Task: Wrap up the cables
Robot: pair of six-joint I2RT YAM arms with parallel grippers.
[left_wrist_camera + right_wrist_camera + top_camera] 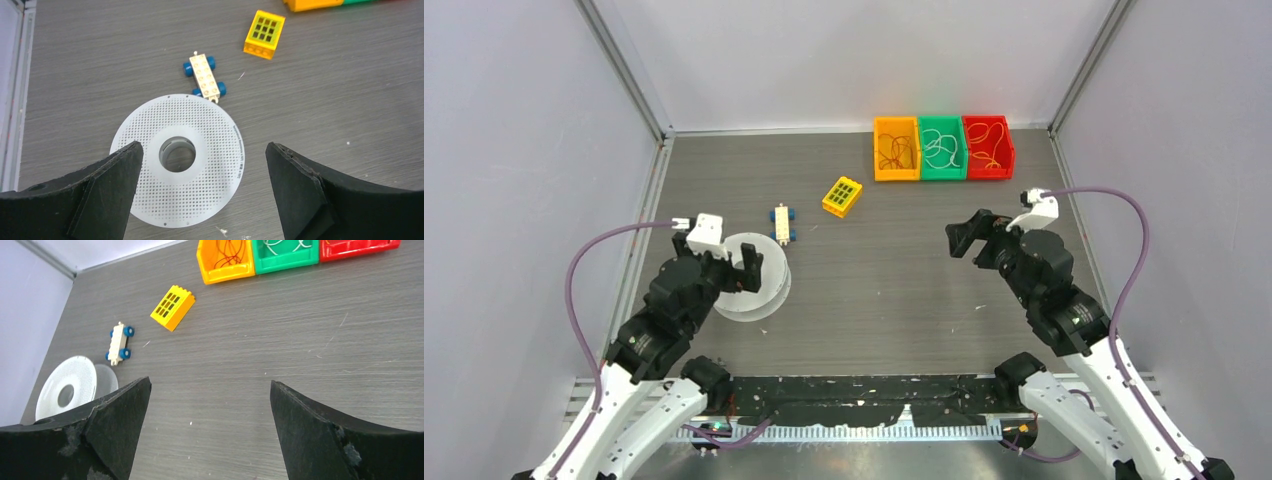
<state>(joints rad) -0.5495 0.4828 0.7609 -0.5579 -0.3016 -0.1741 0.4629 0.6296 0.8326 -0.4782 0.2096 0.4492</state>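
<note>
Left pincer (204, 150) is spread wide open, hovering right over a white perforated plastic spool (210, 170) that lies flat on the grey wood-grain counter (325, 100). From the wrist cam, the spool's hub hole sits roughly between the two black fingers (107, 185). Just past the spool's far edge, almost touching it, there's a cream toy brick car with blue wheels (205, 75). A bit further out, to that pincer's right, is a yellow toy brick with a green grid window (264, 34).

Right pincer (210, 385) is wide open too, hanging over the counter well apart from everything. Far ahead of it, three plastic bins stand side by side, touching: an orange bin (225, 274), a green bin (285, 257) and a red bin (357, 246). The thin dark red-brown wires (229, 251) are a loose tangle inside the orange bin, ahead and slightly left of the right pincer. The green bin holds whitish wires (941, 150) and the red bin holds orange wires (989, 140). The car, brick and spool are all off to this pincer's left.
</note>
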